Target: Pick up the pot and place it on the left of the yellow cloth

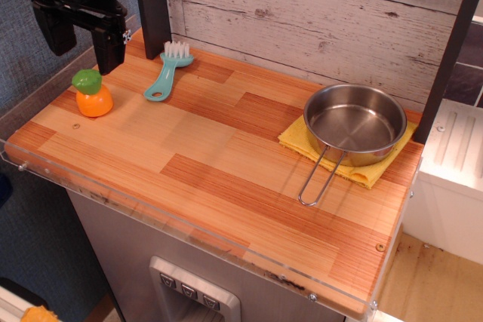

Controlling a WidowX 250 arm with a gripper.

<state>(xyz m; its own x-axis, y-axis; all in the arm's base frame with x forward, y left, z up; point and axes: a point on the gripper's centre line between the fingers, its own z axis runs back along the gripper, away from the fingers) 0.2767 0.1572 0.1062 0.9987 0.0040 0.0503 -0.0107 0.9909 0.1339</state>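
Nearest the camera runs the clear edge strip of the table [226,179], with bare wood behind it. Jaws [83,39] hang at the far left corner, dark fingers pointing down with a visible gap between them, holding nothing. Directly beneath and just beside them sits an orange toy fruit [93,94] with a green top; a teal brush [167,73] lies a little to their right. Well apart from the jaws, across the table at its right end, the pot [355,124] rests on the yellow cloth [361,165], covering most of it, with its wire handle [321,179] reaching off the cloth toward the front edge. Risks noted: a low sweep toward the pot could strike the fruit or the brush. Pinching the thin handle may let the shiny pot swing or slip; pinching the rim may skid on steel. Lifting without clearance could drag the cloth along, shifting the reference for placement. Setting down too close would leave the pot overlapping the cloth.
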